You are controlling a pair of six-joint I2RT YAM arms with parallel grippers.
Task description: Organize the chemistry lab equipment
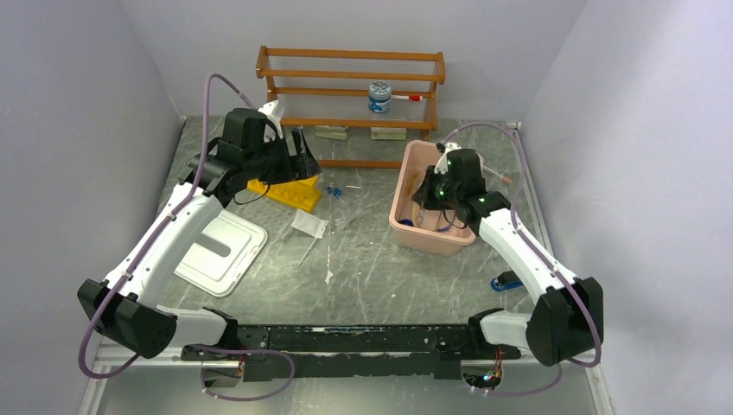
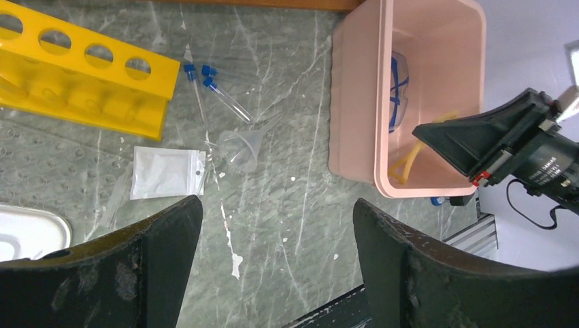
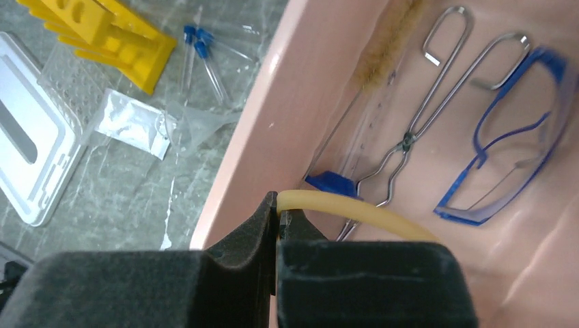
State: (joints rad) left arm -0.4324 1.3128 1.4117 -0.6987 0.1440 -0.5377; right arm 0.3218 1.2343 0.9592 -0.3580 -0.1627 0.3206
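Tan rubber hose (image 3: 355, 210) was pinched at one end between the closed foam-padded fingers of the right gripper (image 3: 278, 222), which hung over the pink plastic tub (image 1: 413, 173). From the grip the hose arched rightward across the tub's inside (its far end ran out of sight behind the fingers). One pair of metal tongs (image 3: 423, 109), one pair of blue-framed safety glasses (image 3: 505, 137) and one tan bristle brush (image 3: 386, 48) lay lengthwise in the tub. The left gripper (image 2: 276, 205) hovered with its jaws spread wide and nothing between them, above the single yellow plastic test-tube rack (image 1: 285, 192), whose long axis ran diagonally from far left toward near right. Three small clear blue-capped tubes (image 2: 208, 78) lay side by side on the grey marbled table (image 1: 363, 259) between rack and tub, caps at the end nearer the rack. Just beside them sat one clear funnel (image 2: 239, 147) and one small clear zip bag (image 2: 167, 172). The bag and funnel lay between the white tray (image 1: 220, 251) at the left and the tub, which sat near the table's right edge.
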